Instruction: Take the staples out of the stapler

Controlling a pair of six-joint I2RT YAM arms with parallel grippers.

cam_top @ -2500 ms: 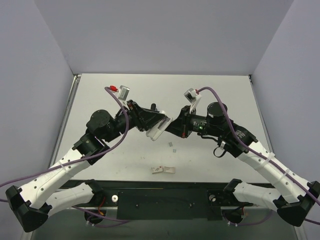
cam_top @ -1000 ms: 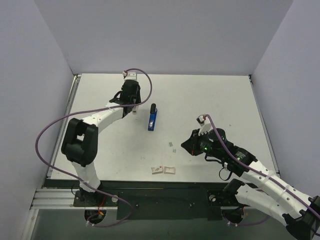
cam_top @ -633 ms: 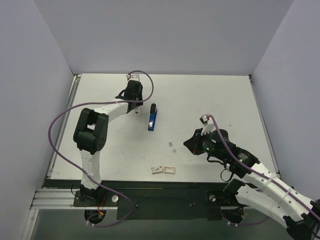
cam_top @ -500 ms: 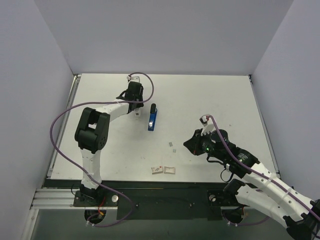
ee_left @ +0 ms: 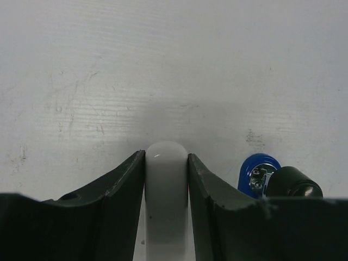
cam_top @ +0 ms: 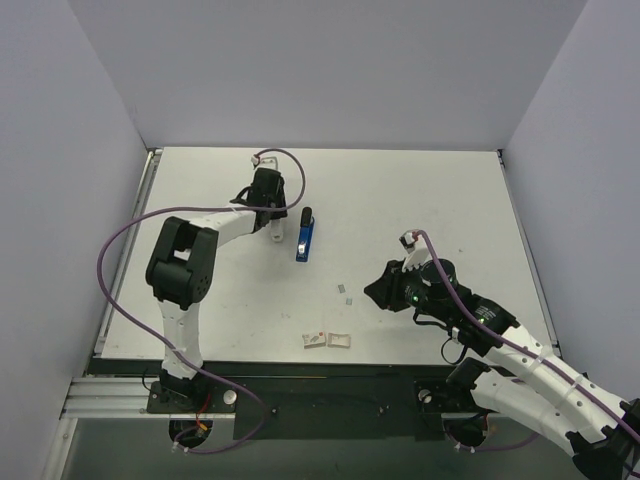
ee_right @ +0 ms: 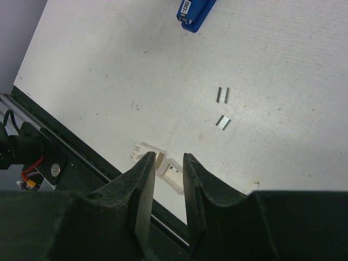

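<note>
The blue stapler (cam_top: 303, 238) with its black end lies on the table beyond the middle. The left wrist view shows its end (ee_left: 259, 172) at lower right. My left gripper (cam_top: 272, 222) is just left of the stapler, shut on a plain white bar (ee_left: 166, 190) whose rounded tip is at the table. My right gripper (cam_top: 376, 290) hovers to the right of the middle, open a little and empty (ee_right: 168, 159). Two small staple strips (ee_right: 222, 94) (ee_right: 223, 122) lie loose between it and the stapler (ee_right: 196, 11); they also show in the top view (cam_top: 344, 293).
Two small white box pieces (cam_top: 327, 340) lie near the front edge, and show under my right fingertips in the right wrist view (ee_right: 174, 175). The table's dark front rail (ee_right: 65, 163) runs just in front of them. Grey walls stand on three sides.
Earlier both grippers met above the middle; since then the arms have parted. In the last second my left gripper shifted slightly toward the stapler; the right barely moved.
</note>
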